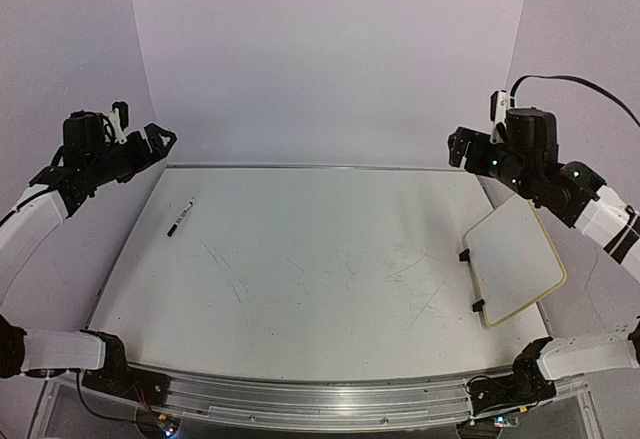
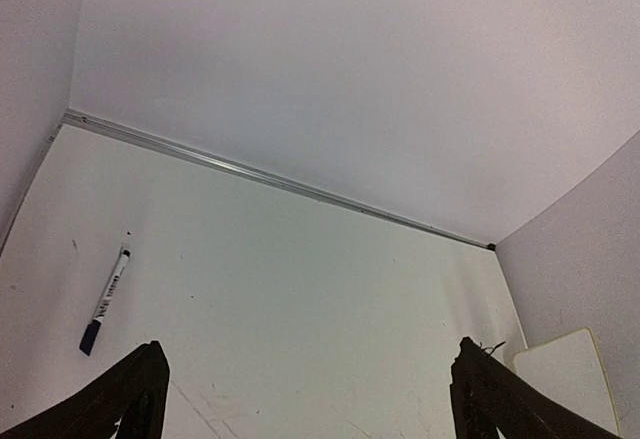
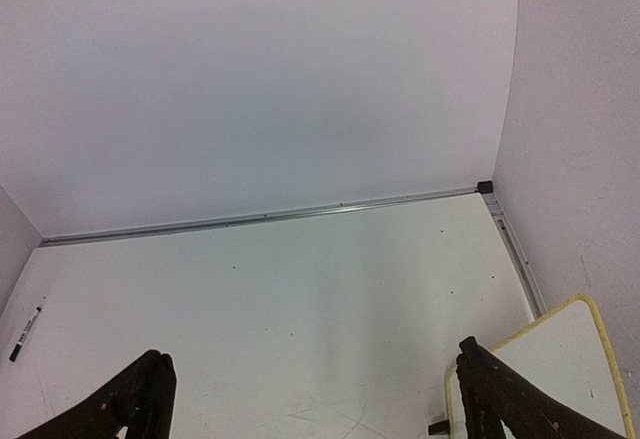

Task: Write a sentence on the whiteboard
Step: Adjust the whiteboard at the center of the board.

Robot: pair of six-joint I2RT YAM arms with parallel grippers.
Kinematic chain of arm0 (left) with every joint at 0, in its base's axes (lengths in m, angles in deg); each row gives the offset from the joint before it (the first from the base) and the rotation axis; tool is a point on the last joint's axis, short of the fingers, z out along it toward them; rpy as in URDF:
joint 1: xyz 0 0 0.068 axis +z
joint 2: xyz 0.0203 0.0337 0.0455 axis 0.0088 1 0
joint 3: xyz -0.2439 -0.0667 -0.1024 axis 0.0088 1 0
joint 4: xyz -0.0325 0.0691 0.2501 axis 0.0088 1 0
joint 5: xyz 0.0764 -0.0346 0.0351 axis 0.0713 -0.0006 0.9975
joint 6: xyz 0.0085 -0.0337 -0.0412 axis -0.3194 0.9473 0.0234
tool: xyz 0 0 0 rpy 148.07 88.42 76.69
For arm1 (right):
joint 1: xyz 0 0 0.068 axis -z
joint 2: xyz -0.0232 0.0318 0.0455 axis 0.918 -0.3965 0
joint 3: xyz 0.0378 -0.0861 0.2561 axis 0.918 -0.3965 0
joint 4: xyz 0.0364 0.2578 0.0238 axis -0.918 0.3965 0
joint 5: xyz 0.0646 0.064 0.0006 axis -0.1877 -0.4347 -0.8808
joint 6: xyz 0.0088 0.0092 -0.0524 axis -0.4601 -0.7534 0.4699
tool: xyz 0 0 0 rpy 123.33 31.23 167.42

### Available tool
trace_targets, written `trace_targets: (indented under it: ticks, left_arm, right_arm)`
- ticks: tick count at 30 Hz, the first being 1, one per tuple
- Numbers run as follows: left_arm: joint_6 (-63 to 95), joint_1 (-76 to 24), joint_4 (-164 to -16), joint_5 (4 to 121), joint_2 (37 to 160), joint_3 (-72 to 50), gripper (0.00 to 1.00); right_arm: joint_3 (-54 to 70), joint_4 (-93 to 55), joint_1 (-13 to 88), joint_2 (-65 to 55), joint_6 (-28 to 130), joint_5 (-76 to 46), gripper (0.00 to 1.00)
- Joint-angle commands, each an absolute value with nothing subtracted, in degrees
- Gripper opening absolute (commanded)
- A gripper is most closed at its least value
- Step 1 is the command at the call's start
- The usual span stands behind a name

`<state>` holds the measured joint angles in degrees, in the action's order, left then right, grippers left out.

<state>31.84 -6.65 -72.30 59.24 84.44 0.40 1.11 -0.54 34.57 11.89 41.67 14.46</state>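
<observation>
The whiteboard [image 1: 515,254] leans against the right wall at the table's right edge, turned at an angle, its two black clip feet on the left long edge. A corner of the whiteboard [image 2: 572,369] shows in the left wrist view, and its cream-rimmed corner [image 3: 570,354] shows in the right wrist view. A black marker [image 1: 181,217] lies at the far left of the table; the marker [image 2: 105,299] is capped, and it looks small in the right wrist view [image 3: 25,332]. My left gripper [image 1: 158,142] hovers open high over the far left corner. My right gripper [image 1: 460,147] hovers open above the far right, behind the whiteboard. Both are empty.
The large white tabletop [image 1: 320,259] is scratched in the middle. A metal rail [image 1: 320,167] runs along its far edge, with pale walls behind and at both sides. The arm bases sit at the near corners.
</observation>
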Motion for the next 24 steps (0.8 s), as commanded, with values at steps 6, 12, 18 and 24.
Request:
trace_targets:
  ticks: [6,12,18,24]
  left_arm:
    - [33.9,-14.0,-73.2,52.5,93.2,-0.9,1.0]
    - [34.9,-24.8,-74.3,58.8,96.6,-0.5,0.99]
    - [36.1,-30.0,-77.5,59.5,98.3,1.1,0.99]
    - [36.6,-31.2,-80.2,59.0,96.8,5.0,0.99]
  right_arm:
    - [3.3,1.8,34.6,-0.1,35.8,14.7,0.98]
    - [2.4,2.1,34.5,-7.9,21.4,17.9,0.98]
    - [2.8,6.4,35.9,-17.4,1.4,23.5,0.98]
    - [5.4,13.8,41.5,-26.3,-11.7,20.5,0.98]
